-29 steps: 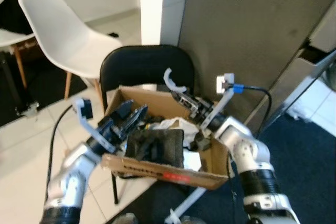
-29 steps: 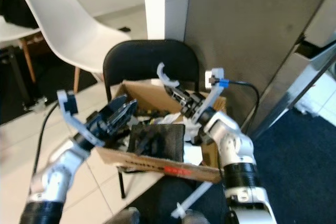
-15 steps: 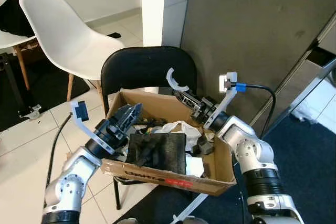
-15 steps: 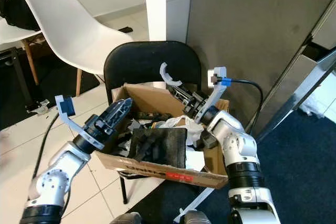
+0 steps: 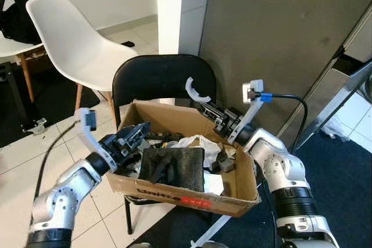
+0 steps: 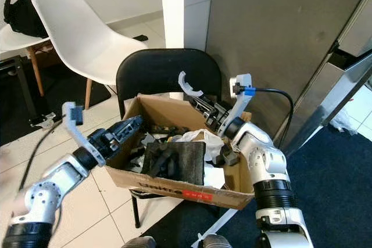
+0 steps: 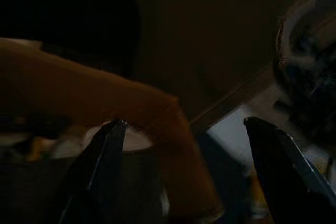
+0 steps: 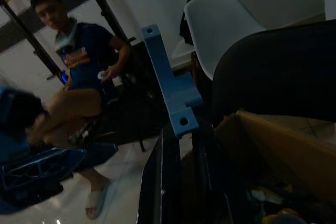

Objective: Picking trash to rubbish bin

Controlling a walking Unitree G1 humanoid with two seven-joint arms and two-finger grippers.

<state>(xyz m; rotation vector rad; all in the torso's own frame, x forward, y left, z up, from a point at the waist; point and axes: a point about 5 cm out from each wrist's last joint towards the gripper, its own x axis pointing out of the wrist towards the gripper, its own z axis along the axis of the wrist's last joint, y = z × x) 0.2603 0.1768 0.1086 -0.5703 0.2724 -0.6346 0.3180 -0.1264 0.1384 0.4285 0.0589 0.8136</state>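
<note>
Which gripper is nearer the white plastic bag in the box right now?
Right. The right gripper sits over the cardboard box's back edge, just behind the white plastic bag. The left gripper is at the box's left wall, farther from it.

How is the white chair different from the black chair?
The white chair is a smooth moulded shell on wooden legs, while the black chair looks padded and has thin dark legs. The white chair has nothing on its seat; the black chair carries a cardboard box full of rubbish. The white chair stands farther from the robot, the black chair right in front of it. Both stand on the tiled floor.
</note>
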